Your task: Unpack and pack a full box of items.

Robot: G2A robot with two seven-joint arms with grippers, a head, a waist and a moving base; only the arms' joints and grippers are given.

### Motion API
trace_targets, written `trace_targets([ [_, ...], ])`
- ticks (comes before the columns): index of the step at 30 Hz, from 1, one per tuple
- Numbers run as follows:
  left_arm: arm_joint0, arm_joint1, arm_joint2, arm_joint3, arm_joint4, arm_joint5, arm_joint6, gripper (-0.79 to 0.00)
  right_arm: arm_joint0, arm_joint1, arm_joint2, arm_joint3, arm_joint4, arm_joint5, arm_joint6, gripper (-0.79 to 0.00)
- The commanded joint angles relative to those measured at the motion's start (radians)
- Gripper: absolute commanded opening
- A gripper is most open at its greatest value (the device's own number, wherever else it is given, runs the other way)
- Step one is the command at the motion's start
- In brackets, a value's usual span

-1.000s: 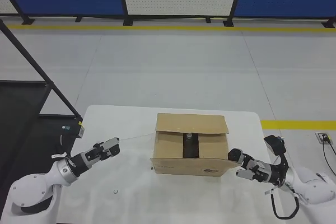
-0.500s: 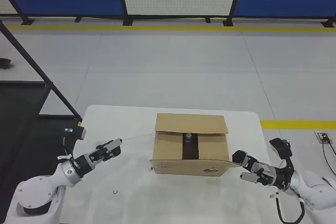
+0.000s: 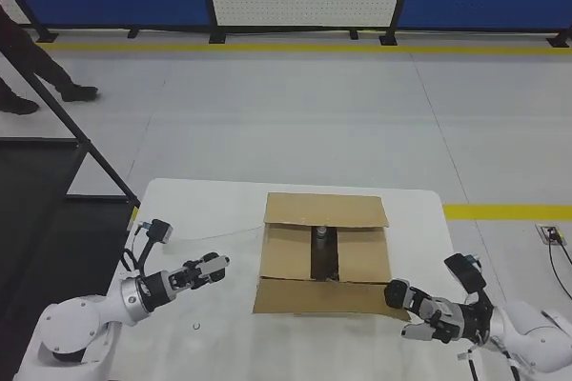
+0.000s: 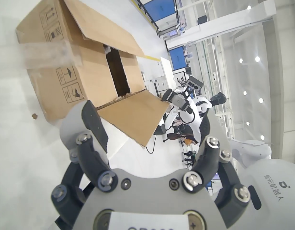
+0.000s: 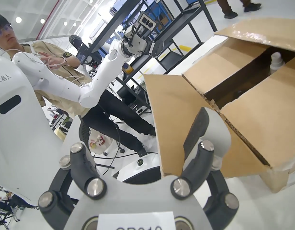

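Figure. Box-opening stage of the unpack-and-pack task, largest item first.

(a) White table (image 3: 219,205): no item from the box lies on it, so unpacking proper has, by this evidence, not begun, and all of the repacking is left.

(b) Cardboard box (image 3: 286,250): it stands at the middle of the table, between the 2 arms, with its opening facing up. Its long axis runs from the robot's left to its right.

(c) Outer flaps: the far flap (image 3: 326,210) is raised and leans toward the robot, over the far part of the opening. The near flap (image 3: 315,297) is folded outward toward the robot, past the box's front edge. Only the near flap is judged done.

(d) Inner flaps: 2 short flaps lie across the opening, leaving a dark slot between them that runs from near to far. Folding them and the far flap back is the likely remaining step before the contents can be reached.

(e) Right gripper (image 3: 403,310): it sits at the right corner of the near flap. Its fingers are spread wide with the flap's corner between them, and nothing is clamped.

(f) Left gripper (image 3: 219,268): it is well above the table, left of the box and apart from it, spread wide and empty.

(g) Bottle (image 5: 276,59): its white neck shows in the slot, upright and pointing up. The body is hidden inside.

(h) Clear tape strip (image 4: 45,53): it clings to the box's left end panel.
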Motion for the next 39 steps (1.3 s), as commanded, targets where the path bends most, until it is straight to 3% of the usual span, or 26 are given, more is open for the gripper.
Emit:
trace_targets([
  [1,-0.003,0.001,0.025,0.006,0.007,0.004,-0.005,0.000,0.008,0.010,-0.033,0.004,-0.006,0.000,0.000,0.000],
  [6,-0.014,0.002,0.077,0.026,-0.001,0.032,-0.021,0.000,0.050,0.035,-0.121,0.030,-0.003,0.000,0.000,0.000],
  [18,-0.002,0.005,0.093,0.018,-0.017,0.033,-0.035,0.000,0.157,0.068,-0.256,0.090,0.060,0.000,0.000,0.000],
  [27,-0.022,0.000,0.211,0.068,-0.005,0.011,-0.020,0.000,0.232,0.073,-0.371,0.129,0.077,0.000,0.000,0.000],
  [33,-0.064,-0.006,0.286,0.141,0.013,0.002,-0.009,0.000,0.255,0.083,-0.397,0.121,0.119,0.000,0.000,0.000],
  [39,-0.071,-0.006,0.301,0.154,0.015,-0.002,-0.001,0.000,0.253,0.089,-0.366,0.133,0.227,0.000,0.000,0.000],
])
